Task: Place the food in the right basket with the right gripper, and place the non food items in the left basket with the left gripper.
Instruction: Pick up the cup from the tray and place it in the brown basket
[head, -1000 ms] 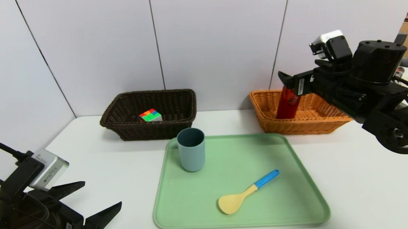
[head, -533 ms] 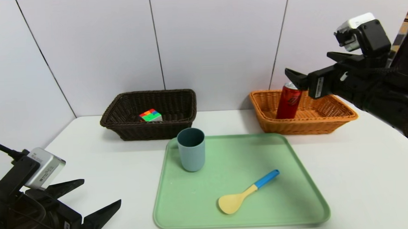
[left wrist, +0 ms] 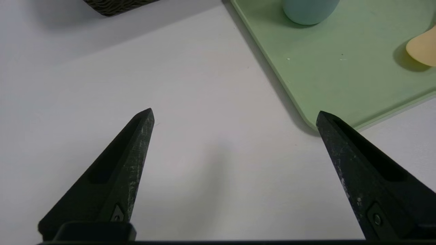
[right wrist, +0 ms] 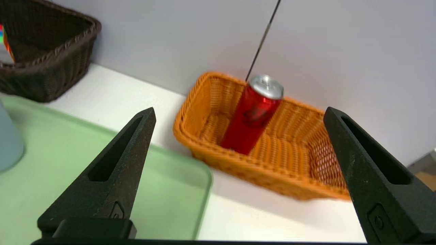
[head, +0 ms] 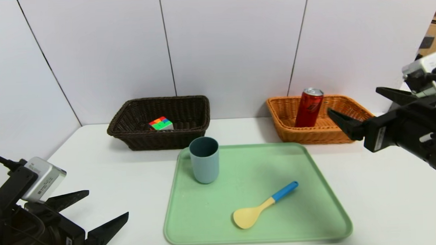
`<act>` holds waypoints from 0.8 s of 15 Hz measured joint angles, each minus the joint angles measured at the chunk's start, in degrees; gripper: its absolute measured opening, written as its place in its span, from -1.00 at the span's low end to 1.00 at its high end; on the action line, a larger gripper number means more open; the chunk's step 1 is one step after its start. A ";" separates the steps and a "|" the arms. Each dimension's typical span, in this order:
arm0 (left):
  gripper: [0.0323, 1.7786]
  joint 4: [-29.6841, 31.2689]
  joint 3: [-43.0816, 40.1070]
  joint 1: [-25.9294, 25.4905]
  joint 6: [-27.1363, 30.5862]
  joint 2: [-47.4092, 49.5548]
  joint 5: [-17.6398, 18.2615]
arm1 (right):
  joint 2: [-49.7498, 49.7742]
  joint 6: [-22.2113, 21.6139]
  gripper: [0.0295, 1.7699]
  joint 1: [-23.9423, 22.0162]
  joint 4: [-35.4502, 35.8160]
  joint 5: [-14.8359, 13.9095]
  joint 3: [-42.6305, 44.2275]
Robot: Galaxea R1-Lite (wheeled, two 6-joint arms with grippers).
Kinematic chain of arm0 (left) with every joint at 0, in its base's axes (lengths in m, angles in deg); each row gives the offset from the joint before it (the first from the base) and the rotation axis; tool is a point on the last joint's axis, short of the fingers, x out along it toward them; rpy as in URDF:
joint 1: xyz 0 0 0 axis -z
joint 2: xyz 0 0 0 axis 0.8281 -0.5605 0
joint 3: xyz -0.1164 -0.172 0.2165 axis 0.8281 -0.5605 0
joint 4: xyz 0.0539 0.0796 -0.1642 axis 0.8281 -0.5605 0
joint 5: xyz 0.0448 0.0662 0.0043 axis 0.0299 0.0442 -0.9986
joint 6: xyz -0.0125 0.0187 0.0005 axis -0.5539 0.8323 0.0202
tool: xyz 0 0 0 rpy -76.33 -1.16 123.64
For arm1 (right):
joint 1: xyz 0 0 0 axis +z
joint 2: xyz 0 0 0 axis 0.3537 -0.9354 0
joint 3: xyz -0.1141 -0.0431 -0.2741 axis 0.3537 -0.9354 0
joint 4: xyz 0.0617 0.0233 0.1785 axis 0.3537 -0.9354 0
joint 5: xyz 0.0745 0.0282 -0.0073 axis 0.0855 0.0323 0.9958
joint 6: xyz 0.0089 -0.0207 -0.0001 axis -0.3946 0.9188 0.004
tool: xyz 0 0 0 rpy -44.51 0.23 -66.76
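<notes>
Right of the tray [head: 264, 164], the right gripper [head: 353, 103] hangs wide open and empty. Behind the tray's right side, the can [head: 308, 108] stands in the orange basket [head: 318, 135], seemingly upright. Left of the tray, the left gripper [head: 108, 204] is spread open, empty.

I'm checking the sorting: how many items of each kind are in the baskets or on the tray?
Drink can: 1
Puzzle cube: 1
Plastic cup: 1
Spoon: 1
Total: 4
</notes>
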 joint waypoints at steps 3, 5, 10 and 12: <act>0.90 0.02 -0.33 0.06 -0.04 0.55 0.05 | 4.30 -0.02 0.91 -0.02 -0.02 -0.40 -6.34; 0.90 0.60 -1.13 0.57 -0.45 0.96 0.13 | 6.47 -0.02 0.91 -0.09 -0.22 -1.04 -8.75; 0.90 7.72 -2.04 7.00 -1.43 -2.04 -0.06 | 9.53 -0.02 0.91 -0.11 -1.87 -1.49 -11.37; 0.90 13.18 -1.71 9.68 -1.48 -6.28 -0.72 | 9.95 -0.02 0.91 -0.09 -1.82 -1.45 -12.01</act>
